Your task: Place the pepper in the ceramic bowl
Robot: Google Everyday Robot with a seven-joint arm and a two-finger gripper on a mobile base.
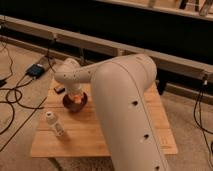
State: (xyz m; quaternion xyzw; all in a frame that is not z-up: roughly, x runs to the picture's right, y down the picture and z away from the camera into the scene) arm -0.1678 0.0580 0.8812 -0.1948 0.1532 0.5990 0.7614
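The single camera view looks down along the robot's large white arm, which fills the middle and right of the frame and bends toward a small wooden table.

The gripper sits at the far end of the arm, lowered directly over the ceramic bowl. The wrist housing covers the fingers from this angle, so whether they are spread or pressed together cannot be told.

The ceramic bowl, dark maroon and round, rests on the table's left half, immediately under the gripper; only its near rim and part of its inside show past the wrist. An orange patch lies inside the bowl right below the gripper, and this appears to be the pepper. Whether the pepper is gripped or lying loose in the bowl cannot be made out.

Below and to the left of the gripper, nearer the camera, a small white bottle stands upright on the table, apart from the bowl. Just to the left of the gripper, near the table's far left edge, sits a small dark object.

Farther left of the gripper, off the table, black cables trail across the floor, and a dark box lies among them.
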